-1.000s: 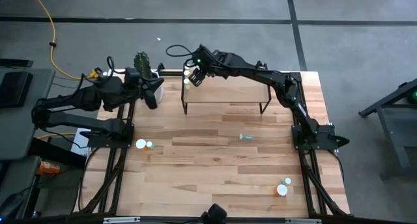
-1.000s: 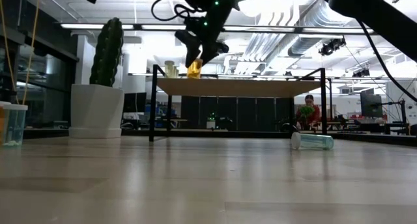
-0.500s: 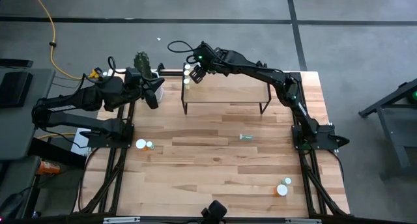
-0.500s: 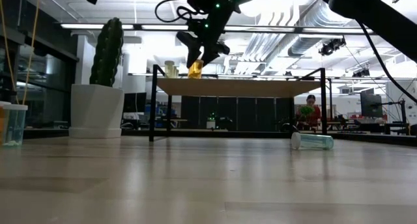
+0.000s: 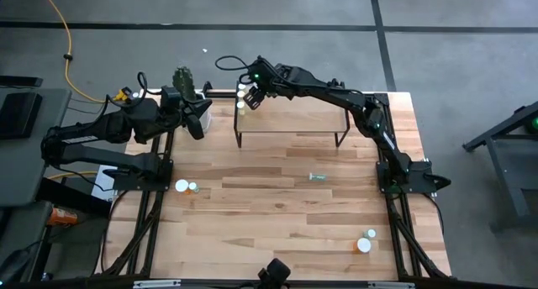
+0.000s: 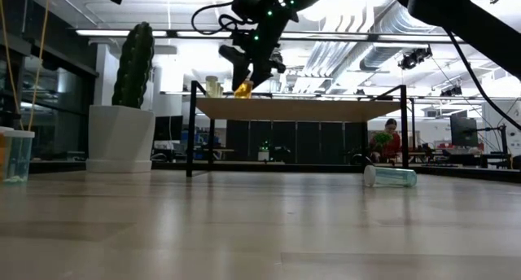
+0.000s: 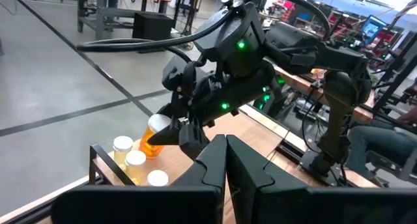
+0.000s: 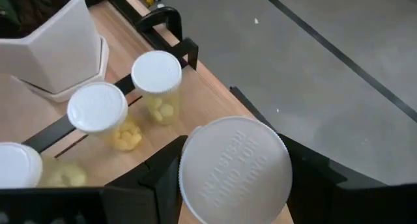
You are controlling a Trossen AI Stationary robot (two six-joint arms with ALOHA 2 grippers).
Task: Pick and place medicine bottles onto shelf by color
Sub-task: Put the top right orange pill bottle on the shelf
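Note:
My right gripper (image 5: 250,96) hangs over the far left corner of the shelf (image 5: 294,121), shut on an orange medicine bottle (image 7: 152,146) with a white cap (image 8: 234,168). Three yellowish bottles (image 8: 98,110) stand upright on the shelf board beside it. A pale green bottle (image 5: 317,177) lies on its side on the table in front of the shelf. My left gripper (image 5: 200,121) is shut and holds nothing, raised at the table's far left beside the cactus pot (image 5: 187,83). My right gripper pinches the orange bottle between its two fingers (image 8: 159,178), one on each side just under the cap. The fingers slant down from the table's right. The orange body (image 6: 242,89) hangs below them, close over the shelf board; whether it touches the board I cannot tell.
Two bottles (image 5: 187,186) stand at the table's left and two more (image 5: 366,240) near the front right corner. The shelf's black legs (image 6: 192,129) rise from the table. A person (image 6: 384,140) sits far off in the room behind.

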